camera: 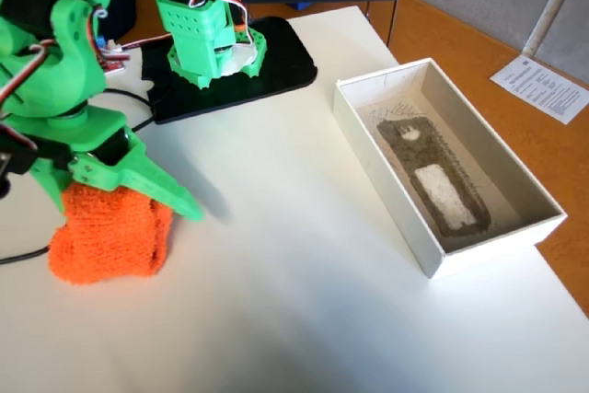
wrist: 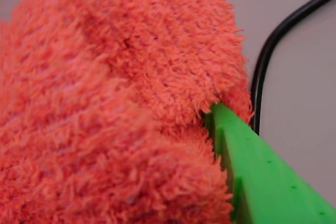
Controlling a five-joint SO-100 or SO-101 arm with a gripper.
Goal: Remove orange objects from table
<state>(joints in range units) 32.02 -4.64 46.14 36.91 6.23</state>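
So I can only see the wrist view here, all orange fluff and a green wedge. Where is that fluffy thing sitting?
Observer: The orange bundle sits on the white table, near its left edge in the fixed view.
Operator: Is the arm holding it?
Observer: One green finger lies across its top right side; the other finger is hidden behind the arm, so I cannot tell whether it is gripped.
Operator: Anywhere to put it?
Observer: An open white box stands to the right, apart from the bundle, with a dark phone-shaped insert inside.
Operator: And that black cable?
Observer: It runs off the left edge beside the bundle.
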